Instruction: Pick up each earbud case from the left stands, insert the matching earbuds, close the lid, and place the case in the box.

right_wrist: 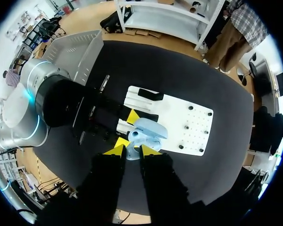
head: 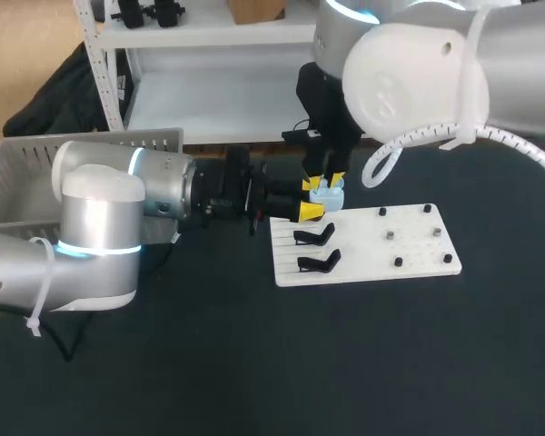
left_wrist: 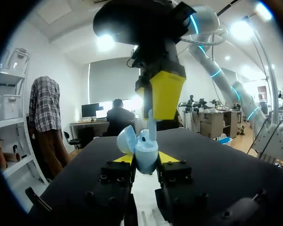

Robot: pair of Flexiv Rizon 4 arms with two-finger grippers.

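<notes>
One open case (left_wrist: 144, 149) in left gripper (left_wrist: 146, 159) | right gripper (right_wrist: 132, 149) pinches half-hidden earbud (left_wrist: 152, 125)

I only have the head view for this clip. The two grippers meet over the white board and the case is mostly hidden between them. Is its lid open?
Observer: Yes. The left wrist view shows the light blue case with its lid swung open to one side.
Operator: Which gripper is holding it?
Observer: The left gripper. It clamps the case from both sides, down low on its body.
Operator: And the right one?
Observer: In the right wrist view, the right gripper is shut on a small pale blue piece, apparently an earbud, directly above the open case.
</notes>
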